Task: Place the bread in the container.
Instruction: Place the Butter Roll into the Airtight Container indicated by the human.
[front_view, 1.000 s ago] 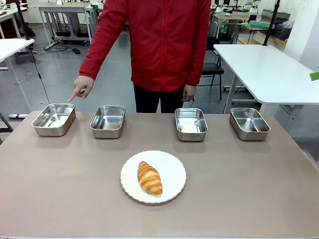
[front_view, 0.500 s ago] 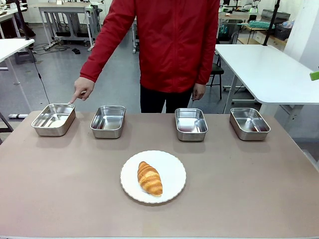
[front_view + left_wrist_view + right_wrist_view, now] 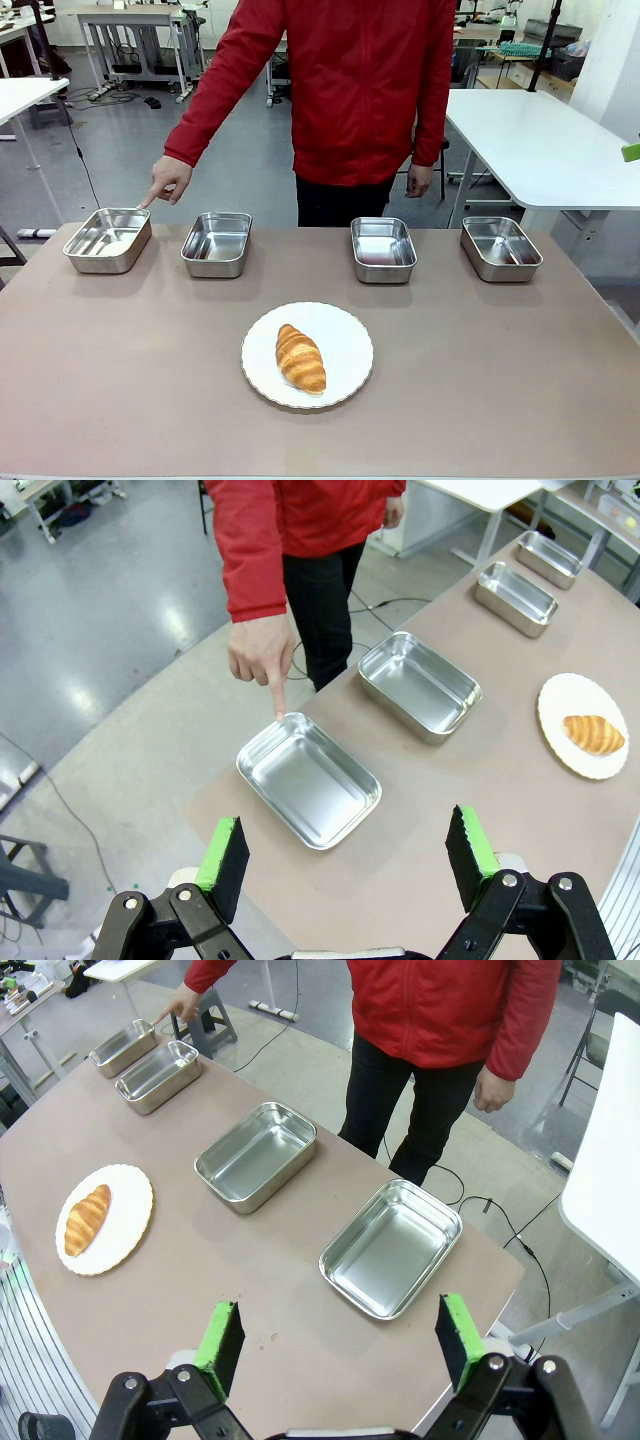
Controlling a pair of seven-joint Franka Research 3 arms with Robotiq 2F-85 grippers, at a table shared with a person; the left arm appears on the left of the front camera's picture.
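The taupe tabletop (image 3: pixel 500 380) carries four shiny stainless-steel pans in a row along its far edge: leftmost pan (image 3: pixel 108 240), second pan (image 3: pixel 217 243), third pan (image 3: pixel 383 249), rightmost pan (image 3: pixel 500 247). A round white scalloped plate (image 3: pixel 347 340) lies nearer, around the middle.

No text, label, brand mark, number or sign can be read in any of the views.
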